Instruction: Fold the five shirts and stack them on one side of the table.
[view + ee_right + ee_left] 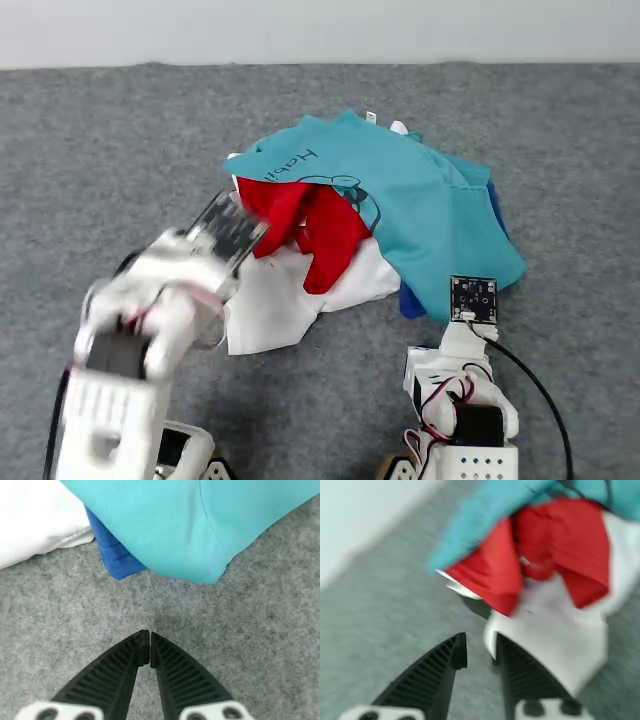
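A heap of shirts lies mid-table: a teal shirt on top, a red shirt under its near-left side, a white shirt spread toward the front, and a blue shirt peeking out at the front right. My left gripper hovers at the heap's left edge. Seen from its wrist, the left gripper is slightly open, the white shirt's hem beside one finger, and the red shirt and teal shirt just beyond. My right gripper is shut over bare carpet, short of the teal shirt and blue shirt.
The grey carpeted table has free room left, right and behind the heap. The right arm sits folded at the front edge, its cable trailing to the right. A pale wall runs along the back.
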`<state>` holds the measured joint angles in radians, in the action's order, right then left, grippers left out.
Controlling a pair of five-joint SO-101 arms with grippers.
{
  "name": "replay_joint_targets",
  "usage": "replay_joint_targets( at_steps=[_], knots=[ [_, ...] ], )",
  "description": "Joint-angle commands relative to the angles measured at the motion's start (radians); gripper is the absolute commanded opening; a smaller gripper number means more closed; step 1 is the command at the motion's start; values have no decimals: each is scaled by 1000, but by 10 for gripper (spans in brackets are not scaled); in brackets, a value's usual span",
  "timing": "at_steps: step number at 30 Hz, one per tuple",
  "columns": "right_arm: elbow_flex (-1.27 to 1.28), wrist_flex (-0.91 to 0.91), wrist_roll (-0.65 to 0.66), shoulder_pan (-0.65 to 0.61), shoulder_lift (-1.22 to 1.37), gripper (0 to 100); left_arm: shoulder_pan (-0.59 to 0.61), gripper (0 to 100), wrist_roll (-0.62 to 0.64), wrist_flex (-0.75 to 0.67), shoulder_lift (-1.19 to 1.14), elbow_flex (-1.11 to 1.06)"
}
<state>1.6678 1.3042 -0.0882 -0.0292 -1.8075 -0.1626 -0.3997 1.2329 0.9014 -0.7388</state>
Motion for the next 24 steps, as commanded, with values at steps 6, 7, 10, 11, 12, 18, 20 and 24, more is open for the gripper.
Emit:
replay_joint_targets(
  at_steps=[6,7,10,11,12,18,20,24],
  knots=[
    [14,2,3,-7,-8,9,-114,293,-8,233,-680,565],
    [14,2,3,-7,-8,9,-123,294,-8,236,-740,613],
    [14,2,3,-7,-8,9,-153,294,-8,267,-893,754],
    [14,2,3,-7,-8,9,-166,294,-8,284,-939,806],
    [14,2,3,-7,-8,9,-178,294,-8,295,-984,852],
    [14,2,3,-7,-8,9,-216,294,-5,313,-1221,1093],
    [14,2,3,-7,-8,9,-218,294,-5,315,-1297,1153],
    [14,2,3,-7,-8,9,-218,294,-5,313,-1453,1247]
  ],
)
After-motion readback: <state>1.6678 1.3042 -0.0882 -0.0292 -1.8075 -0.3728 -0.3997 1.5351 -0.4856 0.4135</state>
